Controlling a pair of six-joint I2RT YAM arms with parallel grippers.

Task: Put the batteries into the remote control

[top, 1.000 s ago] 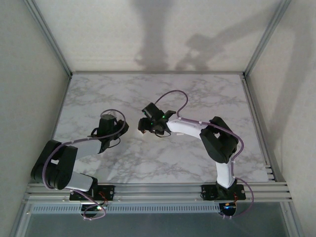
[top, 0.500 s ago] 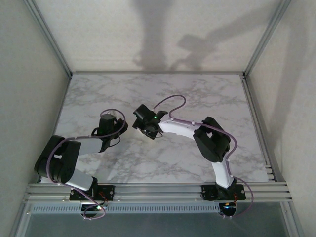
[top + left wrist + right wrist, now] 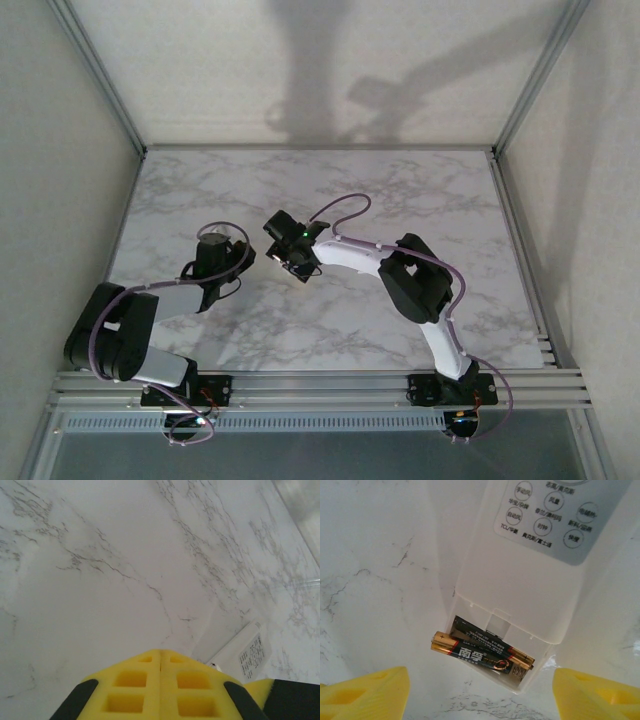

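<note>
Just ahead of the spread right fingers (image 3: 365, 692), batteries (image 3: 482, 652) rest in the remote control (image 3: 520, 585).

You see a white remote (image 3: 520, 595), black-and-gold batteries (image 3: 480, 654), yellow fingers (image 3: 365, 692) and a grey-veined white marble table (image 3: 100, 580).

Left fingers (image 3: 131, 686) pressed together, right fingers (image 3: 367, 692) spread wide, seemingly low, both arms bent inward.

Ahead of the right gripper (image 3: 480, 700), the remote control (image 3: 530, 580) runs off the top edge, and one of the batteries (image 3: 480, 654) covers part of the other. Right of the left gripper (image 3: 160, 655), its finger (image 3: 200, 690) hides the remote's near end; the label print (image 3: 252, 655) is unreadably blurred.
</note>
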